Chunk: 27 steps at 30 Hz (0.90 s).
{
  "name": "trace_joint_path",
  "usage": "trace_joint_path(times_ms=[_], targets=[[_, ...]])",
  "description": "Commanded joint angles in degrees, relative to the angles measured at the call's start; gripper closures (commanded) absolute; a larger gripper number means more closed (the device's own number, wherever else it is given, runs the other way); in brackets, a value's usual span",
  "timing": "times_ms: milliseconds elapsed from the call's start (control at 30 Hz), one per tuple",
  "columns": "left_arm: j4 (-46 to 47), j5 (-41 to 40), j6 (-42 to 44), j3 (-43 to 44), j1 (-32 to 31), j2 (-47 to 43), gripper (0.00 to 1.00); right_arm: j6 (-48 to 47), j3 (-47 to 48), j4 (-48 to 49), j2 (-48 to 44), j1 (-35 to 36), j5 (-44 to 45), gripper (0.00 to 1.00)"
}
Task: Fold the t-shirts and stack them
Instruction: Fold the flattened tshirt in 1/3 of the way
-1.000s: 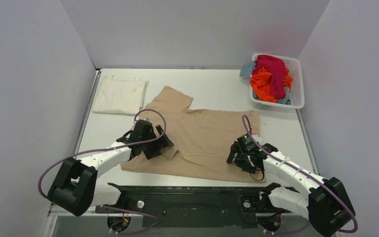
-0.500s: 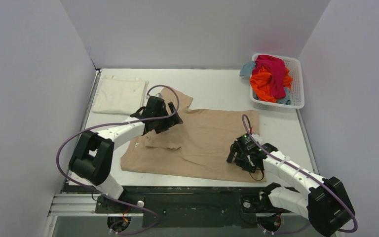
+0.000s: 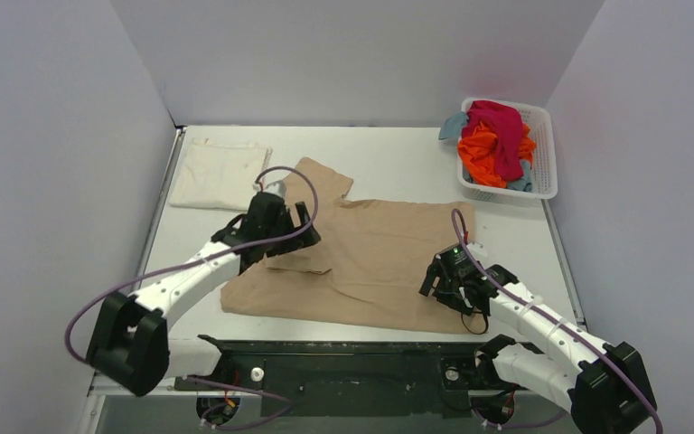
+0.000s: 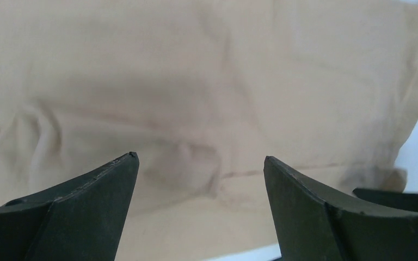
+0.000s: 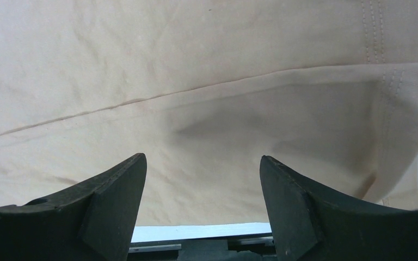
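Folding the tan t-shirt (image 3: 389, 244), I judge, is the step in hand. It lies spread at the middle of the table (image 3: 398, 163), reaching toward the near edge, with one flap doubled over its body.

- Left gripper (image 4: 198, 160): above that flap, jaws wide apart, holding nothing.
- Right gripper (image 5: 201, 157): over the hem toward the near right corner, jaws wide apart, holding nothing.
- Next move: pinch an edge at each end and carry it across evenly.
- Cream-white t-shirt (image 3: 220, 174): folded, far left corner; the stacking place, I take it.
- Basket (image 3: 547, 136): far right corner, holding the magenta (image 3: 499, 127), orange (image 3: 483, 149) and teal (image 3: 454, 124) t-shirts.
- Obstruction: none seen on the cloth.
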Motion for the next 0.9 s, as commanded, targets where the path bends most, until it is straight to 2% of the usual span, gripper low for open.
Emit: trace_joint_path(times_ms=[0, 100, 267, 467, 633, 767, 867], targets=[[-7.8, -2.4, -4.3, -10.6, -0.9, -12.7, 0.04, -1.2, 0.8, -3.3, -0.4, 0.5, 0.3, 0.29], [-11.0, -5.8, -7.0, -14.6, -1.2, -19.5, 0.04, -1.7, 0.6, -3.9, -0.3, 0.6, 0.3, 0.29], [-6.8, -11.2, -8.1, -19.0, -0.9, -21.3, 0.04, -1.7, 0.5, -3.5, 0.4, 0.7, 0.2, 0.29], [3.8, -10.2, -6.5, -17.0, -0.2, -12.2, 0.04, -2.0, 1.6, -3.1, 0.5, 0.7, 0.6, 0.29], [18.3, -5.7, -6.8, -13.6, 0.9, -3.9, 0.04, -2.0, 2.1, -2.6, 0.8, 0.7, 1.0, 0.29], [21.9, 0.3, -7.1, -5.6, 2.9, 4.3, 0.04, -2.0, 2.9, -2.6, 0.6, 0.7, 1.5, 0.29], [20.0, 0.6, -5.9, 0.3, 3.6, 8.5, 0.04, -1.9, 3.5, -3.2, 0.2, 0.7, 2.0, 0.29]])
